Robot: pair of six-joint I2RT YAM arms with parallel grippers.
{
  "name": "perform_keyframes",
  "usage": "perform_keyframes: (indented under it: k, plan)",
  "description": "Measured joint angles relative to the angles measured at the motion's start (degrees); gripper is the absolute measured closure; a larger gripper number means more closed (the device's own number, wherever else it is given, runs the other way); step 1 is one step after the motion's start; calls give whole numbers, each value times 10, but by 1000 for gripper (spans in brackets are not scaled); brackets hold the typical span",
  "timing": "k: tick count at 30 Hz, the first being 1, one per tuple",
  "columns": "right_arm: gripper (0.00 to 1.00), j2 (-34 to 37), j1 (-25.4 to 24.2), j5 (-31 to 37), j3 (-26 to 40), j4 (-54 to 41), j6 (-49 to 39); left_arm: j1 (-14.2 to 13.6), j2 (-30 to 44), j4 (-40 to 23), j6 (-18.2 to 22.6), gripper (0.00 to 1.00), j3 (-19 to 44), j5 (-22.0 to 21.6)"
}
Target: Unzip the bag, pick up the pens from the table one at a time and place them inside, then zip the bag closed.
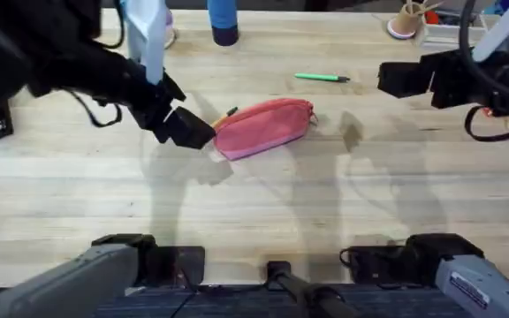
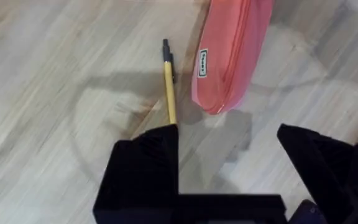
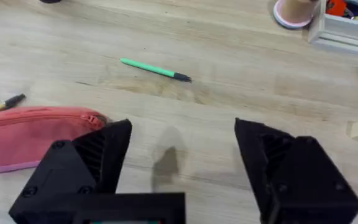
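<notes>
Overhead: bag (image 1: pixel 263 128) lies mid-table (image 1: pixel 254 212), long axis slightly tilted, its right end further from the arm bases. Zipper looks closed, pull at the right end. Yellow pen (image 1: pixel 225 115) sits just behind the bag's left end, only the tip poking out. Green pen (image 1: pixel 322 78) lies well apart from the bag, further back and to the right, roughly crosswise. Left gripper (image 1: pixel 193 131) is at the bag's left end, right next to it; contact can't be judged from this view. Right gripper (image 1: pixel 396 79) hangs off to the right, past the green pen, nothing near its fingers. Blue cylinder (image 1: pixel 223 19) and a pink-based holder with sticks (image 1: pixel 406 19) stand at the back edge.

Left wrist: left gripper (image 2: pixel 229 146) has its fingers spread wide, nothing between them. Yellow pen (image 2: pixel 169 87), black tip pointing away, runs alongside the bag (image 2: pixel 229 53), near but not touching; its rear end disappears under one finger (image 2: pixel 145 168). Bag end sits just ahead of the gap.

Right wrist: right gripper (image 3: pixel 182 140) fingers spread wide, empty, above bare table. Green pen (image 3: pixel 155 69) ahead on the wood, dark tip on one end. Bag (image 3: pixel 33 134) beside one finger; zipper pull end visible. Yellow pen's tip (image 3: pixel 8 102) shows behind it.
</notes>
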Motion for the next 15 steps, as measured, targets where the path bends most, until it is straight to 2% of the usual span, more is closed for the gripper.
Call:
perform_keyframes:
  k: [8, 15]
  plan:
    - [5, 0, 0, 0, 0, 0, -11, 0, 105, 13, 43, 5, 0, 38]
    - [5, 0, 0, 0, 0, 0, -18, 0, 186, 44, 72, 5, 0, 88]
